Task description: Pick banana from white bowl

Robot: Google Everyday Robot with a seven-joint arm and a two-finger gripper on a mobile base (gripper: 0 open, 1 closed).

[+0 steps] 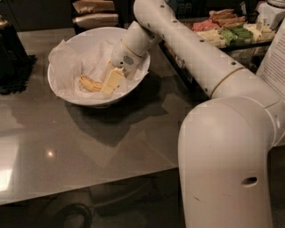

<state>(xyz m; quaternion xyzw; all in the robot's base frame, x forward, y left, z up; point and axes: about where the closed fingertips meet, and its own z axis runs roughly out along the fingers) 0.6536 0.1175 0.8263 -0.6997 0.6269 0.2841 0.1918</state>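
The white bowl [67, 94] stands at the back left of the grey table, lined with crumpled white paper. The banana [90, 83], small, yellow and brown-speckled, lies on the paper in the bowl's lower middle. My gripper [110, 83] reaches down into the bowl from the right, its pale yellow tip right beside the banana's right end, touching or nearly touching it. The banana's right end is partly hidden behind the gripper.
A black object [13, 58] stands at the table's left edge. A rack of colourful packets [229, 31] sits at the back right, and wrapped packets [93, 6] behind the bowl. My white arm's base [227, 164] fills the front right.
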